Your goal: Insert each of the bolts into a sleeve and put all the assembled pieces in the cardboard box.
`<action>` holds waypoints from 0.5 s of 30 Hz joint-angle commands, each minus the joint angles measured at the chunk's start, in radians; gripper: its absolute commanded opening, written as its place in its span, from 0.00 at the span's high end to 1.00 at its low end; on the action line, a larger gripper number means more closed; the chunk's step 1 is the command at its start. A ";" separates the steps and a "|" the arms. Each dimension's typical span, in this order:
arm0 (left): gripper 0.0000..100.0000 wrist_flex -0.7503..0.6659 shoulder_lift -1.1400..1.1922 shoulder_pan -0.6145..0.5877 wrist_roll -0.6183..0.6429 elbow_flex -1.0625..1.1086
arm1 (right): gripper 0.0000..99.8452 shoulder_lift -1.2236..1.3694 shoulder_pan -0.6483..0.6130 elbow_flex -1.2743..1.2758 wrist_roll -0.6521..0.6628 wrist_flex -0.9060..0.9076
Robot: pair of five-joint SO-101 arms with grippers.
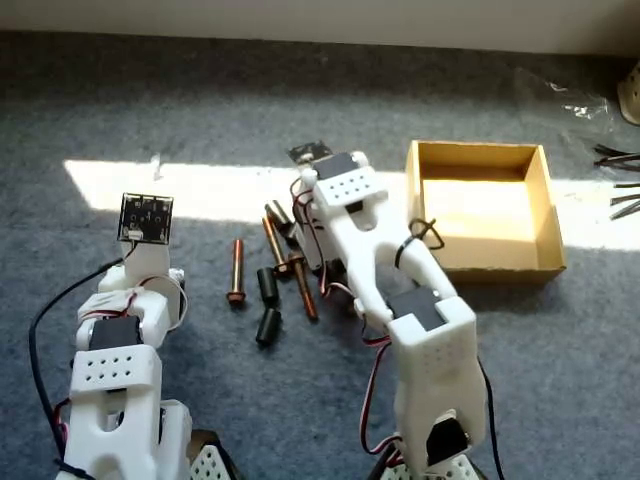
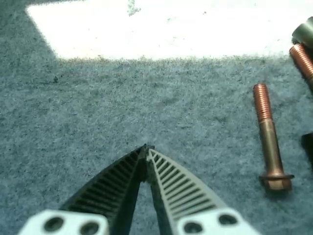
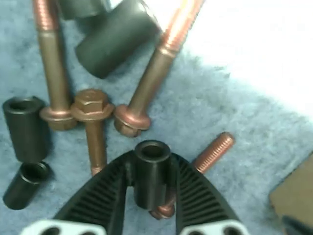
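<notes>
My right gripper (image 3: 152, 157) is shut on an upright black sleeve (image 3: 152, 171), held just over a copper bolt (image 3: 213, 152) on the carpet. Around it lie more copper bolts (image 3: 51, 63) (image 3: 156, 68) (image 3: 94, 129) and loose black sleeves (image 3: 115, 41) (image 3: 23, 127) (image 3: 24, 186). From above, the pile shows as bolts (image 1: 305, 288) and sleeves (image 1: 268, 285) left of the open cardboard box (image 1: 480, 148). My left gripper (image 2: 145, 149) is shut with nothing in it, low over bare carpet to the left of a lone bolt (image 2: 268, 134) (image 1: 237, 270).
The floor is grey carpet with a bright sunlit band across the middle (image 1: 200, 190). Black cables (image 1: 620, 190) and a clear plastic bag (image 1: 570, 100) lie at the far right beyond the box. A box corner (image 3: 293, 198) lies close to the right gripper.
</notes>
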 commanded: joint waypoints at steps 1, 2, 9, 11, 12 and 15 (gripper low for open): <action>0.99 -0.017 0.001 -0.012 -0.008 -0.004 | 0.99 -0.015 -0.012 -0.094 0.014 0.051; 0.99 -0.017 0.001 -0.012 -0.008 -0.004 | 0.99 -0.015 -0.012 -0.110 0.014 0.064; 0.99 -0.017 0.001 -0.012 -0.008 -0.004 | 0.99 -0.016 -0.025 -0.317 0.068 0.231; 0.99 -0.017 0.001 -0.012 -0.008 -0.004 | 0.99 -0.018 -0.033 -0.415 0.078 0.280; 0.99 -0.017 0.001 -0.012 -0.008 -0.004 | 0.99 -0.019 -0.036 -0.461 0.075 0.280; 0.99 -0.035 0.008 -0.012 -0.008 -0.001 | 1.00 -0.053 -0.039 -0.558 0.075 0.280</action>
